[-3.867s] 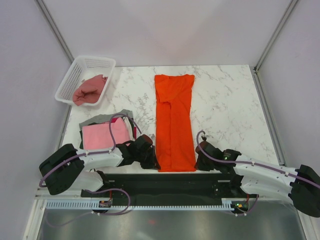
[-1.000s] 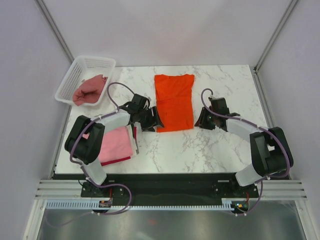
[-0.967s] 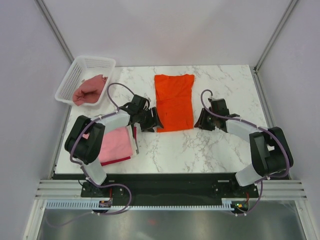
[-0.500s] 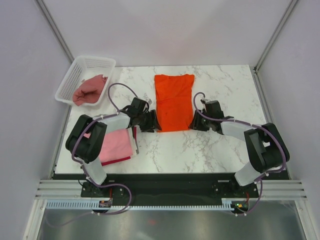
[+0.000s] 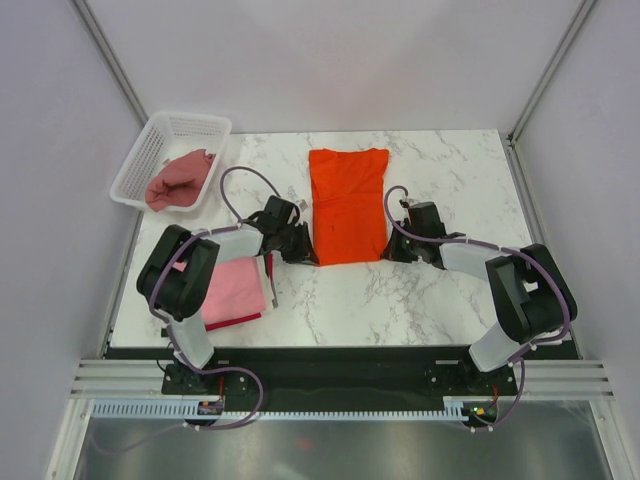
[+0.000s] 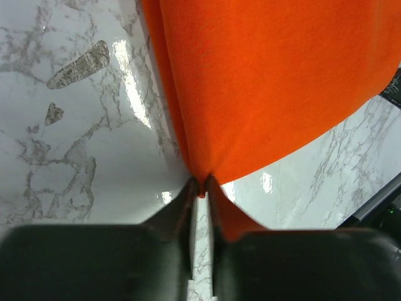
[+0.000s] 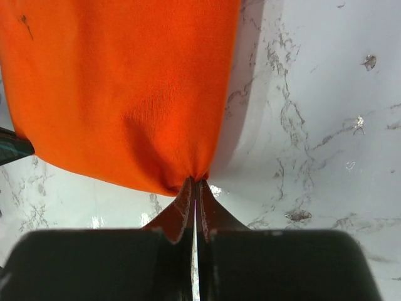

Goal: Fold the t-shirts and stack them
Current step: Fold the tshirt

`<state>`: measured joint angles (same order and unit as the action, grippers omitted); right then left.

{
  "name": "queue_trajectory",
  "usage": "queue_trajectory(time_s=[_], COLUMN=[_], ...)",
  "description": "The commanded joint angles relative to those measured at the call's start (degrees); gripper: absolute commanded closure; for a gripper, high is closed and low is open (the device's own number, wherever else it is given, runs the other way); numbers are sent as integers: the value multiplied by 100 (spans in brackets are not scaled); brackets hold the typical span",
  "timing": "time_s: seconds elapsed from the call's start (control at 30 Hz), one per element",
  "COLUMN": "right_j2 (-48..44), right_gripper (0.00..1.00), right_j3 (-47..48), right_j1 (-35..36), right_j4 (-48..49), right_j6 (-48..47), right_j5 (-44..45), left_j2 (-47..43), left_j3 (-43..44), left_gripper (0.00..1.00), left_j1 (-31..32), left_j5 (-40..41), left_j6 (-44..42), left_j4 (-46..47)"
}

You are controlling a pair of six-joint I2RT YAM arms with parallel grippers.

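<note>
Top external view: the white marble counter (image 5: 440,290) carries the orange t-shirt (image 5: 347,205), which lies folded into a flat rectangle in the middle, its collar end toward the far edge. At the far left corner stands a white mesh basket (image 5: 190,119), and a dusty rose t-shirt (image 5: 180,178) lies crumpled inside it. A folded pink t-shirt (image 5: 232,288) rests near the left edge, on top of other cloth.

The left fingers (image 6: 178,210) are at the near left corner of the orange t-shirt. They are closed almost together and pinch that corner at their tips. The right fingers (image 7: 213,213) are at the near right corner, pressed together on the cloth, which gathers to a point between them.
</note>
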<state>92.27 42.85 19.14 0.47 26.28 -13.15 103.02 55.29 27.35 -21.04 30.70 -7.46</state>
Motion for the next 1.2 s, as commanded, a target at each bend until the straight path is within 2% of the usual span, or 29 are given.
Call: queue_trajectory(time_s=[0.0, 0.03, 0.17, 0.3, 0.6, 0.83, 1.17], right_j2=[-42, -60, -226, -525, -886, -1158, -2125], right_gripper=[100, 100, 100, 100, 100, 100, 100], right_j3=[-31, -31, -22, -57, -233, -339, -681], right_j1=[20, 20, 3, 11, 11, 11, 29], right_j4=[243, 234, -28, -355, -636, -706, -1408], right_j6=[-44, -44, -97, -132, -71, -53, 158], right_j5=[-12, -12, 233, 882, 1455, 1025, 331], left_j2=[113, 95, 60, -19, -265, -520, -1697], left_j3=[96, 88, 61, 9, -167, -316, -1081], left_gripper=[95, 98, 98, 98, 98, 98, 98], left_j1=[7, 7, -11, -55, -125, -125, 121], left_j5=[-155, -146, -76, 29, 126, -137, -243], left_j6=[-248, -257, -275, -284, -275, -135, 270], left_j4=[61, 52, 35, -9, -18, -10, -264])
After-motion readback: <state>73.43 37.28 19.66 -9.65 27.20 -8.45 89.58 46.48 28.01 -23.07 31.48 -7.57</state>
